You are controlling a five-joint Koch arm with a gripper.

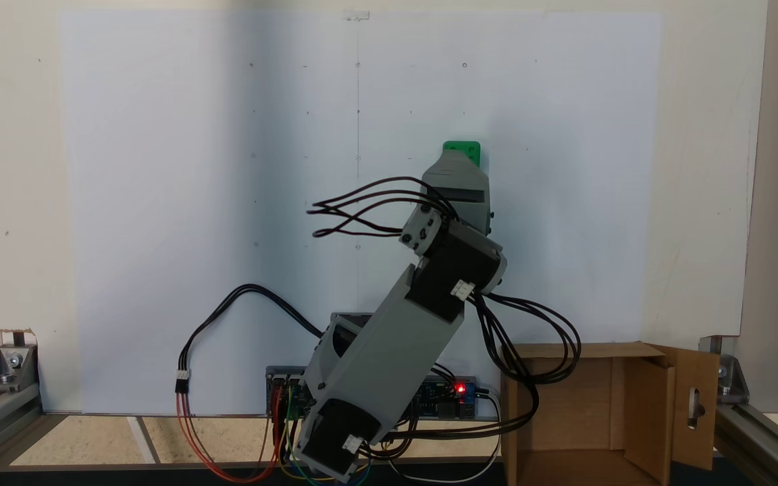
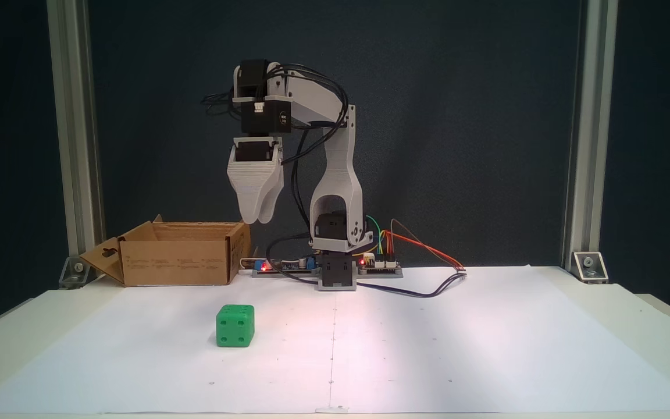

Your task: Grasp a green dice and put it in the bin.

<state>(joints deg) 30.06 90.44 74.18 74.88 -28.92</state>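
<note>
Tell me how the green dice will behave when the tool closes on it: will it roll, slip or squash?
The green dice sits flat on the white paper, so it probably will not roll. Its faces look smooth and its corners rounded, so an off-centre pinch might twist or slip it. It looks rigid and probably light.

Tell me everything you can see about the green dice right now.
The green dice is a small bright green cube with rounded corners and recessed round pips, plastic by its look. In a fixed view it rests flat on the white paper sheet, its front face showing four pips. Nothing else touches it. It sits in front of the cardboard bin, apart from it. The gripper hangs well above it. In the other fixed view the arm covers most of it, leaving a green edge.
</note>
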